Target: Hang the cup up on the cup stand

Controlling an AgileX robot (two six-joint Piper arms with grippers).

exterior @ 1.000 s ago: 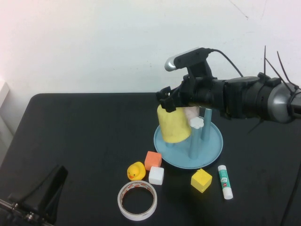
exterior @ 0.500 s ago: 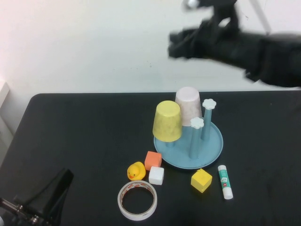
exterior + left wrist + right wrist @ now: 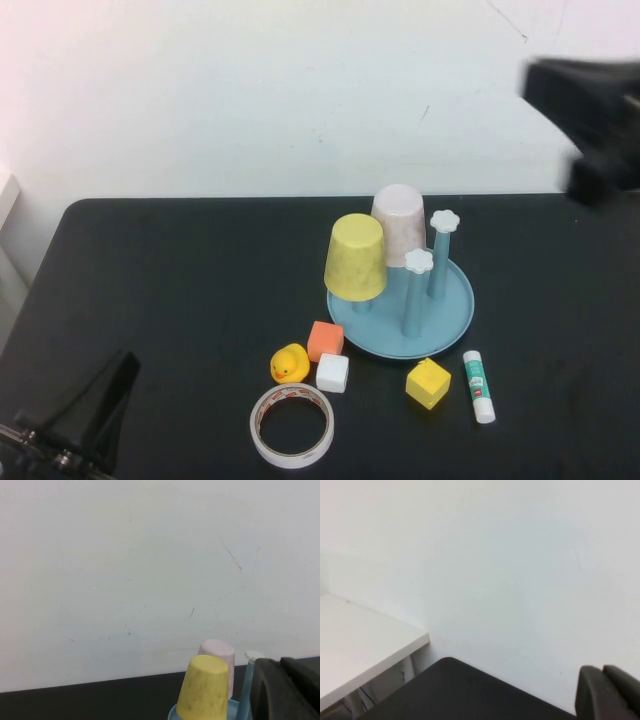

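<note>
My right pincer [image 3: 600, 185] has let go of the cup [image 3: 356, 258] and pulled up and away to the far right; its jaws are now closed, empty. Cup sits upside down over a peg of the cup stand [image 3: 455, 320], well left of and below that pincer. Left pincer [image 3: 85, 425] parked at near-left bench [image 3: 180, 300] corner, closed.

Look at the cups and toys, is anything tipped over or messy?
Nothing stands out. The yellow cup sits upside down on the cup stand, tilted slightly, beside the pinkish cup. The toys in front are tidy. The left gripper is shut, parked at the near left corner; the right gripper, shut, is up high at the right.
</note>
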